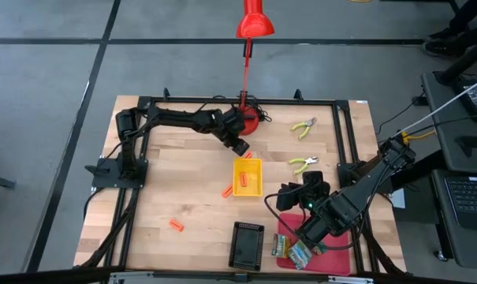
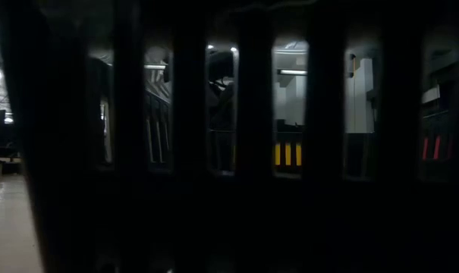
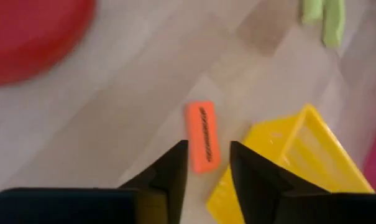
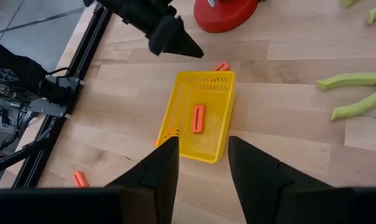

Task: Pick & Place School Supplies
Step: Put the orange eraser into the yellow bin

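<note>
My left gripper [image 1: 240,147] hangs open over the table between the red lamp base [image 1: 255,121] and the yellow tray [image 1: 236,177]. A short orange stick [image 3: 202,137] lies flat on the wood just beyond its fingertips [image 3: 208,165], beside the tray's far wall, and the fingers are clear of it. Another orange stick [image 4: 198,118] lies inside the yellow tray [image 4: 230,106]. My right gripper [image 4: 203,155] stands open and holds nothing, raised over the near right of the table [image 1: 289,197], facing the tray.
Two more orange sticks [image 1: 227,190] [image 1: 175,225] lie loose on the wood. Two green-handled pliers [image 1: 304,126] [image 1: 305,163] lie at the right. A black tray [image 1: 247,244] and a red tray [image 1: 342,259] holding yellow-green boxes [image 1: 293,251] sit near the front edge. The low view is dark and blocked.
</note>
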Controlling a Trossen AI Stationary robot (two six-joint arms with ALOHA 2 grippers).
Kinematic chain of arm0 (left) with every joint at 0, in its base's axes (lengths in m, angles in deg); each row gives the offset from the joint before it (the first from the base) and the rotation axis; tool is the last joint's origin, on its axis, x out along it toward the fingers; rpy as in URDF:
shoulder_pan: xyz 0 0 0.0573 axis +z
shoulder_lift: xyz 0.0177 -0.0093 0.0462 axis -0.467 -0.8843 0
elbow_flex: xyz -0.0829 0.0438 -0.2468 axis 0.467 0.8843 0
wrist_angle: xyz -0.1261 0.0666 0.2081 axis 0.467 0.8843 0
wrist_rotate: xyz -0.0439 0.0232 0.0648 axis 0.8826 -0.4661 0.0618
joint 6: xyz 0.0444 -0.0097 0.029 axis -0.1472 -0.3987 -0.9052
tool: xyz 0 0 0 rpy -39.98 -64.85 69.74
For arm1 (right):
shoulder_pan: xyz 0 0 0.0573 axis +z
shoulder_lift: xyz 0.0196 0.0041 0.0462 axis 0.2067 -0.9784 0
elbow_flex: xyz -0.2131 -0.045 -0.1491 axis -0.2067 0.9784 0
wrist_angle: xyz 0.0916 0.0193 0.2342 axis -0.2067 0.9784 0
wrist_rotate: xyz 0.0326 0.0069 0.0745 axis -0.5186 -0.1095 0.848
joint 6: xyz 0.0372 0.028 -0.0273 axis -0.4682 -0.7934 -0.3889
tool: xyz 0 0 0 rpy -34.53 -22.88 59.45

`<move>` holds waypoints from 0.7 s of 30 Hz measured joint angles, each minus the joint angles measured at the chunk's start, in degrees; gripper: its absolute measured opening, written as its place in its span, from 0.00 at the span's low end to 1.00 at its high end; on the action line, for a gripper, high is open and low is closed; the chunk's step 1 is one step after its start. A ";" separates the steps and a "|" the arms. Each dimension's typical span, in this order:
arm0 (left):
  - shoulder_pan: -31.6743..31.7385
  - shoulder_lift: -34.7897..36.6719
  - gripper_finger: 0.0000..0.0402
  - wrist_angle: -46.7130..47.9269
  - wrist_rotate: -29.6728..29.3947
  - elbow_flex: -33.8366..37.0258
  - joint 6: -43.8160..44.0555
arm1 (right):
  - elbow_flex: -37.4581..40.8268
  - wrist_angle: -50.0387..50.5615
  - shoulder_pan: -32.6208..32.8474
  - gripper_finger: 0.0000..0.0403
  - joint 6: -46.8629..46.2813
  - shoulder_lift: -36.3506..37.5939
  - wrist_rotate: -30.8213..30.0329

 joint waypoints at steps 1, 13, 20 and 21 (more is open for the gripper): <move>0.00 -0.23 0.31 -0.35 -1.29 -0.03 0.17 | 0.01 0.01 -0.03 0.36 0.01 0.00 -0.12; -1.05 -1.40 0.41 0.12 -1.88 -0.07 3.32 | 0.01 0.01 -0.03 0.36 0.47 0.02 -1.30; -1.37 -4.24 0.33 -5.40 4.52 -0.07 6.04 | 0.01 0.16 -0.03 0.36 0.72 0.01 -1.68; -1.38 -4.72 0.33 -5.95 5.14 -0.07 6.55 | 0.00 0.19 0.02 0.36 0.72 0.00 -1.66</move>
